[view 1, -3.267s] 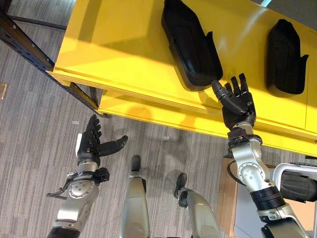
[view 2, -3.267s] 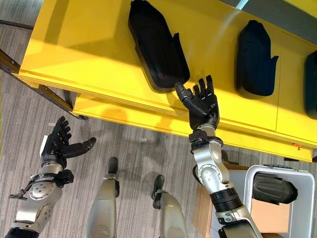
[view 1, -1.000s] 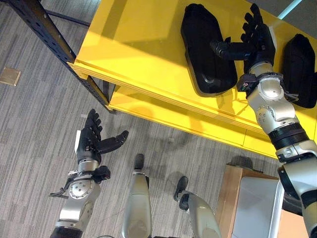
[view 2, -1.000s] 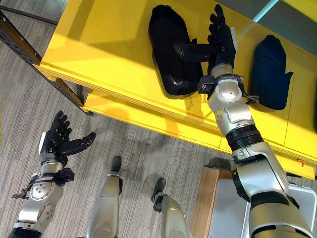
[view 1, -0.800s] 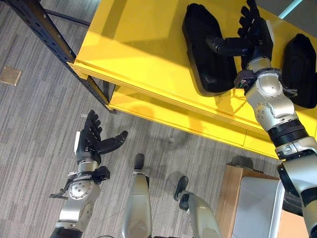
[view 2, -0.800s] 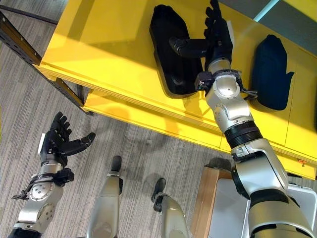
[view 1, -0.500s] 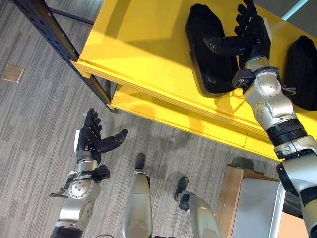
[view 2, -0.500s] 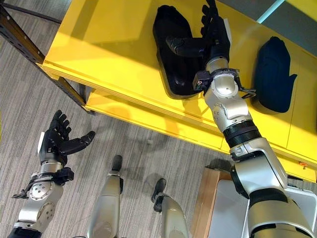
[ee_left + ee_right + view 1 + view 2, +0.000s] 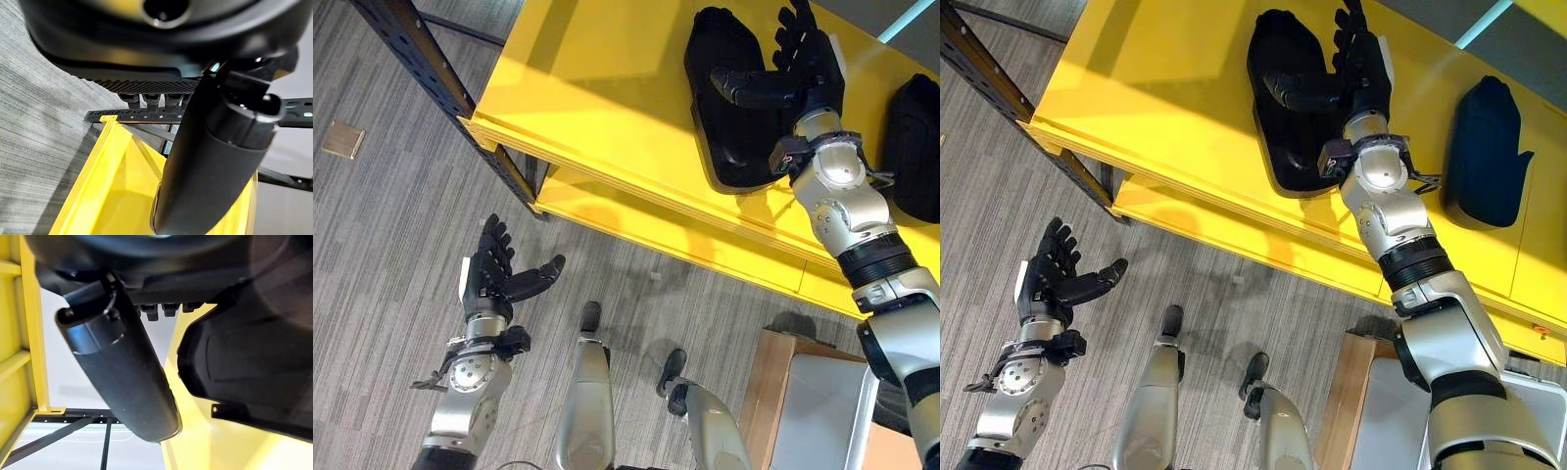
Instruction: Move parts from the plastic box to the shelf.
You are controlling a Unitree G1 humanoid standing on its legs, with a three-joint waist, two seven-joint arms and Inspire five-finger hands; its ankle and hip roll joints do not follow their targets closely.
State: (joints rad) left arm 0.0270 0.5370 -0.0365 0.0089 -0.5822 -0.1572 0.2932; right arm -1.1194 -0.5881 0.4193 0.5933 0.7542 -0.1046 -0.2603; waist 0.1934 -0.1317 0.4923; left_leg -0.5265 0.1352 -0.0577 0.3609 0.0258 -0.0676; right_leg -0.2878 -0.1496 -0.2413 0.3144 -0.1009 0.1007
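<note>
A long black moulded part (image 9: 724, 108) lies on the top board of the yellow shelf (image 9: 587, 88). My right hand (image 9: 811, 76) rests by the part's right side, open. Its fingers point straight up the shelf, and its thumb (image 9: 122, 377) lies across the top of the part (image 9: 254, 357). A second black part (image 9: 1487, 147) lies further right on the same board. My left hand (image 9: 492, 281) hangs low at the left over the carpet, open and holding nothing. The grey plastic box (image 9: 1552, 397) shows at the lower right corner.
A dark perforated rack upright (image 9: 411, 59) runs along the shelf's left end. A lower yellow board (image 9: 636, 225) juts out under the top one. A brown wooden stand (image 9: 766, 392) sits beside the box. Grey striped carpet (image 9: 382, 255) spreads to the left.
My right hand has risen from the shelf's front edge to beside the part, and its thumb has slid across it. The view has shifted a little. The left hand has stayed put.
</note>
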